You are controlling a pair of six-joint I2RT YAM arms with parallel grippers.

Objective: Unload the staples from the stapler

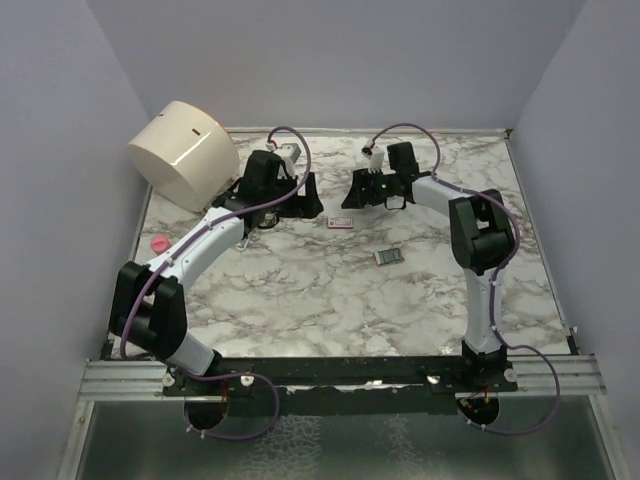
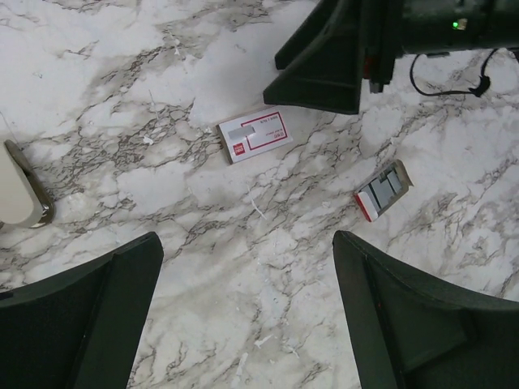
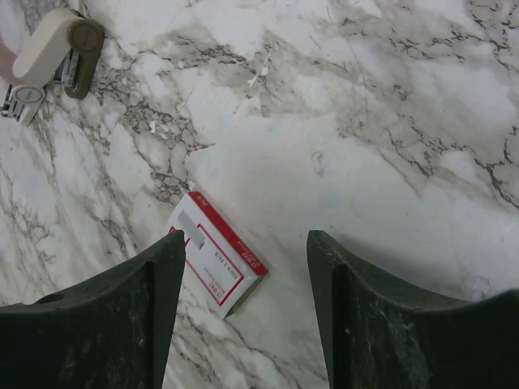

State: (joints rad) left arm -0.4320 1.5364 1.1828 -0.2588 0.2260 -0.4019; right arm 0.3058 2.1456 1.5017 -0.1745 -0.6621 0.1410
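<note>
The left end effector (image 2: 247,243) and right end effector (image 3: 245,243) both hang fingers apart, empty. The stapler (image 3: 50,44) lies ungrasped toward the surface's far edge, left of centre. Approach looks underway, and gripping the staple box comes next.

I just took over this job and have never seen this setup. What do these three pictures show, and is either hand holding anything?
Two robot arms are bolted at the near edge of a marble table. The wide picture looks down from above and behind them; the other two come from a camera on each wrist, so the dark wedges at the bottom are that hand's own fingers. The left hand and the right hand are both open and hold nothing. On the table lie a cream stapler, a red-and-white staple box and a smaller opened box; a big cream drum sits at the far left corner.
</note>
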